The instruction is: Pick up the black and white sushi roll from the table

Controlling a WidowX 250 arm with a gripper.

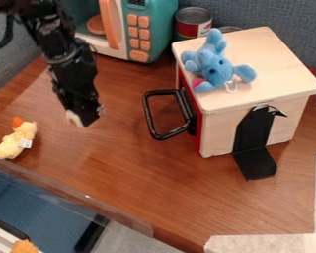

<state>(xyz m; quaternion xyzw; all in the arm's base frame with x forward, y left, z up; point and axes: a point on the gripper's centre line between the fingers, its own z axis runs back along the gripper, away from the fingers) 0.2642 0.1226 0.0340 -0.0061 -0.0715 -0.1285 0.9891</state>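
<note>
I can't tell whether my fingers [89, 116] are apart or together; swinging low, I could snag the black handle [149, 114], jolt the box [273, 59] and topple the blue plush [215, 68].

Even, moderately bright light | soft shadows on tabletop [140, 183] | box top [273, 54] bright | light's direction hard to tell

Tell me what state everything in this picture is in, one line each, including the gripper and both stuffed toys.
Gripper: pointing down over the table, between the toys.
Blue stuffed toy: slumped on top of the box.
Yellow stuffed duck: lying on the table.
Box: upright, red front closed.
Can: upright.
Toy microwave: upright, door open or shut unclear.
</note>
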